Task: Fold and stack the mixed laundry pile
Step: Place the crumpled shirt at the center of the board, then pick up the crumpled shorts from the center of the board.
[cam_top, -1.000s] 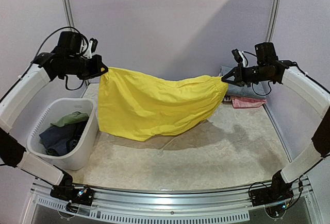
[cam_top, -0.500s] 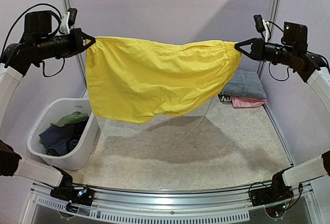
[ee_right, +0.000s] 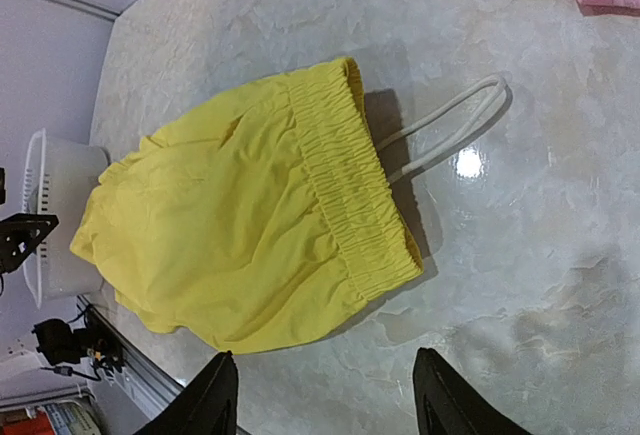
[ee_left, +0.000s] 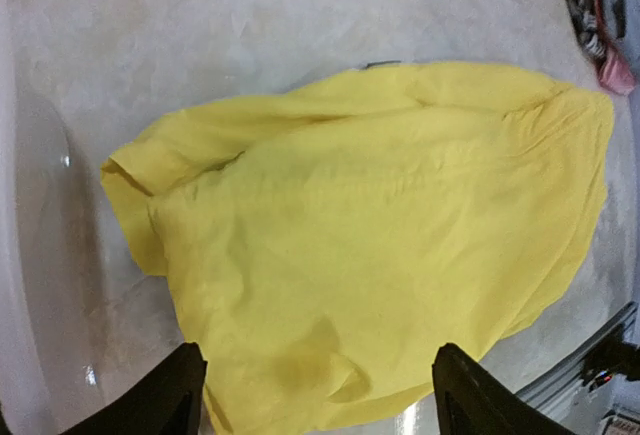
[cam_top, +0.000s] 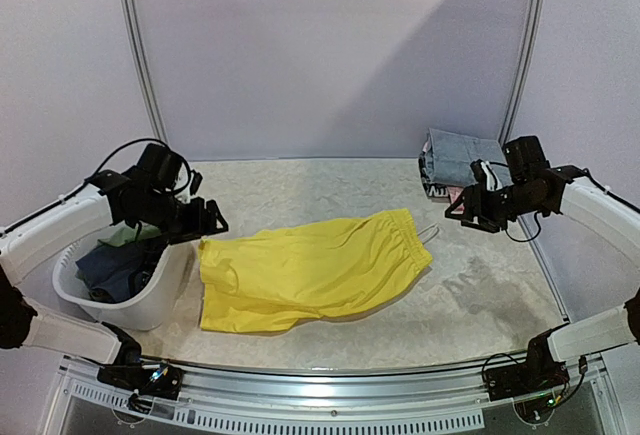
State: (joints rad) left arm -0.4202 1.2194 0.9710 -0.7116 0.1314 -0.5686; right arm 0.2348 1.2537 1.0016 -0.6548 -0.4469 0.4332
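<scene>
Creases are the main risk: the shorts [cam_top: 310, 270] lie spread on the bench [cam_top: 330, 185] but not quite flat, and if a fold is made so, the wrinkles would be pressed in. At the left, one leg hem [ee_left: 130, 170] is turned over near the tub [cam_top: 160, 300]; a pinch there could catch only one layer. At the right, the drawstring [ee_right: 450, 120] loops out past the waistband [ee_right: 345, 175] and could be snagged or left outside the fold. The left arm [cam_top: 60, 225] is bent low over the tub, its jaws standing wide open and empty just beside the leg end. The right arm [cam_top: 590, 200] is reached inward above the bench, beyond the waistband and near the folded stack [cam_top: 460, 160], its jaws likewise open, with nothing held.
</scene>
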